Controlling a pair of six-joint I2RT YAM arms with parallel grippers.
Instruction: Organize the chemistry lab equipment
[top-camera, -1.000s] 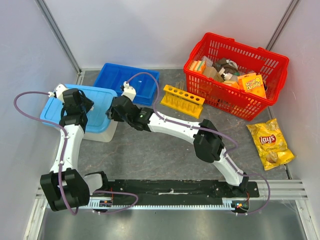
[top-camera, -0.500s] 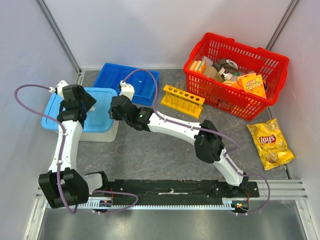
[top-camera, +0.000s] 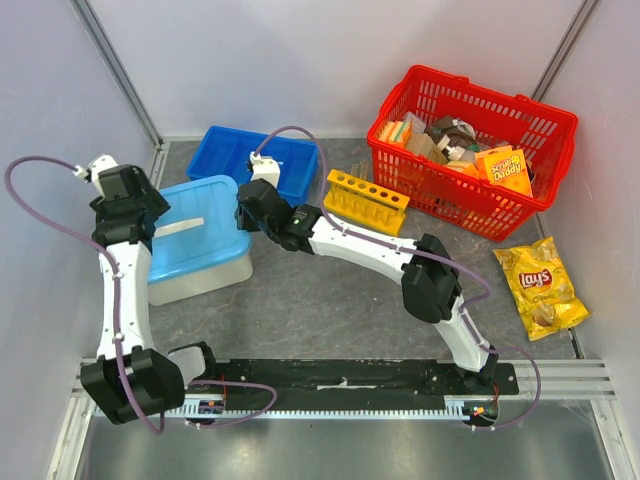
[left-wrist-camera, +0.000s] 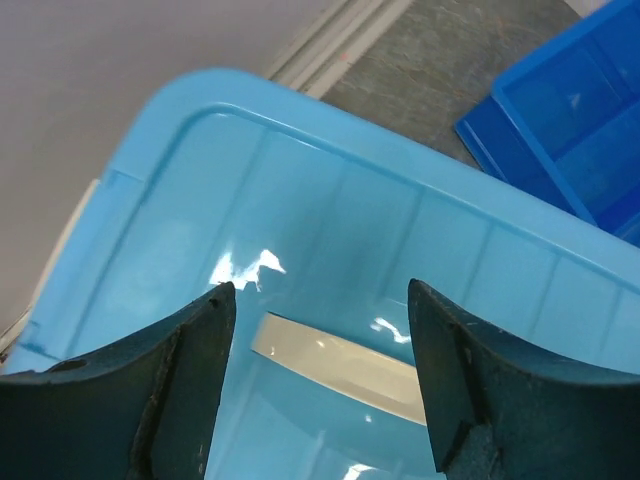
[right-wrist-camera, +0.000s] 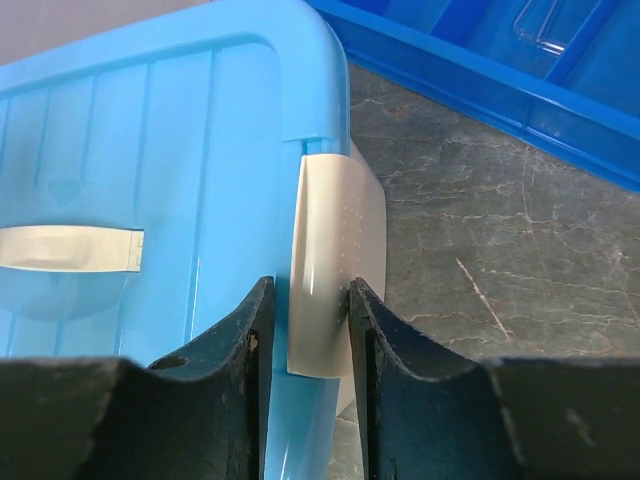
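Observation:
The yellow test-tube rack (top-camera: 365, 200) stands on the table left of the red basket, its holes empty. The thin clear tubes, the small bag and the rubber band do not show clearly. A box with a light-blue lid (top-camera: 195, 250) stands at the left. My right gripper (top-camera: 245, 220) (right-wrist-camera: 310, 285) is shut on the white latch (right-wrist-camera: 325, 270) at the lid's right edge. My left gripper (top-camera: 148, 222) (left-wrist-camera: 320, 290) is open and empty just above the lid (left-wrist-camera: 350, 230), over its white handle (left-wrist-camera: 335, 365).
A dark blue tray (top-camera: 255, 160) lies behind the box, with something clear in it (right-wrist-camera: 545, 25). A red basket (top-camera: 545, 125) of sponge packs and boxes stands at the back right. A yellow chip bag (top-camera: 540, 288) lies at the right.
The light-blue lid has shifted right and toward the front, and now sits square on the box. My left arm has swung left. My right gripper stays at the lid's right edge.

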